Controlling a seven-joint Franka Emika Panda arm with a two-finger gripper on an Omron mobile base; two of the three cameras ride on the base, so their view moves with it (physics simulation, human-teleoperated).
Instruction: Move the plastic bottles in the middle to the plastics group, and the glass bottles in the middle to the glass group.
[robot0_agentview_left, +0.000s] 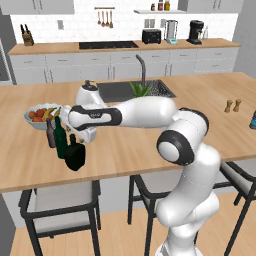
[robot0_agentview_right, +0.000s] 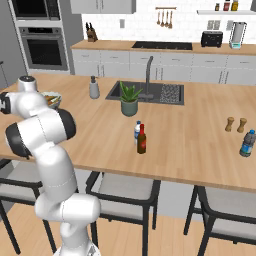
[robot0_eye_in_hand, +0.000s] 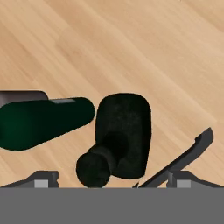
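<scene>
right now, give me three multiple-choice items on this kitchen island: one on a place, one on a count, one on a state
1. The squat round blackish glass bottle stands
A. beside the tall dark green wine bottle
B. in the sink
C. by the pepper shakers

2. Bottles beside the potted plant, mid-counter:
A. none
B. two
C. four

3. The tool is
A. shut on the blackish bottle
B. open, fingers spread clear of it
C. shut on nothing

Key: 1 A, they stand side by side at the island's left end. 2 B, a brown one and a clear one. 3 B, gaps show either side of the bottle.
</scene>
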